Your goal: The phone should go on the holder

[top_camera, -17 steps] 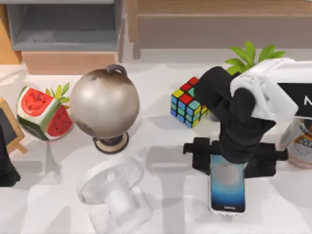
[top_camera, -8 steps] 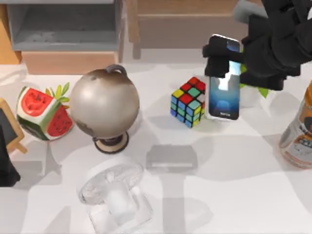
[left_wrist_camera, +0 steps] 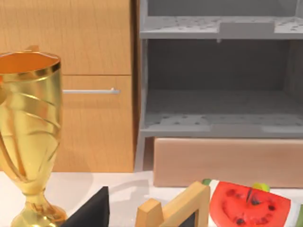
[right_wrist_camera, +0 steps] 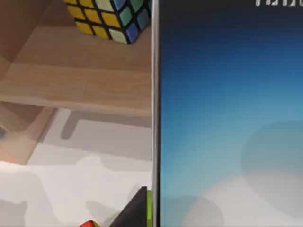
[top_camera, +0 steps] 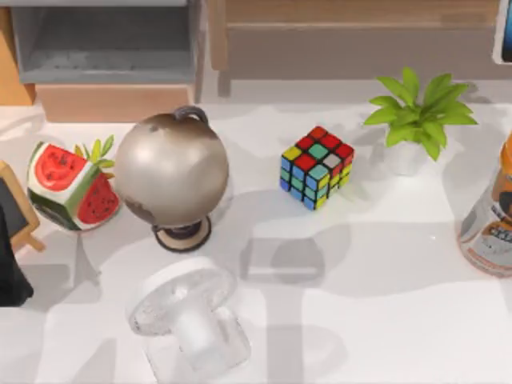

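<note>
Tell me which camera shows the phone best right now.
The right wrist view: the phone sits close up, its blue screen and silver rim plain. The top view catches a sliver of it at the right edge.

No legible text showing anywhere. White lettering sitting at top edge of slim blue-screened phone with black bezel and silver-white rim in right wrist view, cut off by frame, unreadable. Orange-and-white labelled bottle at right edge of white bench in top view carrying dark printed characters on its label, too small to make out. Multicoloured Rubik's cube showing plain stickers, no marks.
</note>
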Available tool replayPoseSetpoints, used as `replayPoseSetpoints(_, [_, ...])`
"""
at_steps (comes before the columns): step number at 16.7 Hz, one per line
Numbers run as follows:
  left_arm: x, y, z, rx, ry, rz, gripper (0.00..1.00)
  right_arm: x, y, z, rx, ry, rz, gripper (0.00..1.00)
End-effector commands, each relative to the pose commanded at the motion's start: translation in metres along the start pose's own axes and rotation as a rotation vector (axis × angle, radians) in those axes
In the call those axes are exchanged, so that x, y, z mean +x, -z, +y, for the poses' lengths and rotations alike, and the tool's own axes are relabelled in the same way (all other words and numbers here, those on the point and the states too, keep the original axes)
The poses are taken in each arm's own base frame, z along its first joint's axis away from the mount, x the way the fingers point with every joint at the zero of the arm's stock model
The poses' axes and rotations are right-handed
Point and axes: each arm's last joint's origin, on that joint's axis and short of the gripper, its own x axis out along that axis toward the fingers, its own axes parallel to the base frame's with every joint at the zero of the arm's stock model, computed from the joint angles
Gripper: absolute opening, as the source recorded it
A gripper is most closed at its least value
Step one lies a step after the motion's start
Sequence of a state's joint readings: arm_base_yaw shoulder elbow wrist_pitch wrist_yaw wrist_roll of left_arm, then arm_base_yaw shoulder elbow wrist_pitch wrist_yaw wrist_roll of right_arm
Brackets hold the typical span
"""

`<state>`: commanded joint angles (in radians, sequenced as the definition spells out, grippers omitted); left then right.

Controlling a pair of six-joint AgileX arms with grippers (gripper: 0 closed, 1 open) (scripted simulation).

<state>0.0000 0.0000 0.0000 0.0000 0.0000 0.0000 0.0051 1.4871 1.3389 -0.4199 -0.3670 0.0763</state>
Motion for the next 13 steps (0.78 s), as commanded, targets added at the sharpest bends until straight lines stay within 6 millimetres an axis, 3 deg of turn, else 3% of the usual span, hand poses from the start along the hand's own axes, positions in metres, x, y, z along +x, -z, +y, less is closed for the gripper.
replayPoseSetpoints(2, [0.000, 0.000, 0.000, 0.000, 0.000, 0.000, 1.00, -0.024, 0.000, -0.033, -0.070, 0.050, -0.059, 0.00])
replayPoseSetpoints(5, [0.000, 0.000, 0.000, 0.000, 0.000, 0.000, 1.00, -0.058, 0.016, -0.078, -0.157, 0.122, -0.097, 0.00])
replayPoseSetpoints(9, [0.000, 0.000, 0.000, 0.000, 0.000, 0.000, 1.00, -0.097, 0.056, -0.121, -0.228, 0.182, -0.107, 0.00])
replayPoseSetpoints(13, [0.000, 0.000, 0.000, 0.000, 0.000, 0.000, 1.00, -0.119, 0.105, -0.145, -0.235, 0.187, -0.105, 0.00])
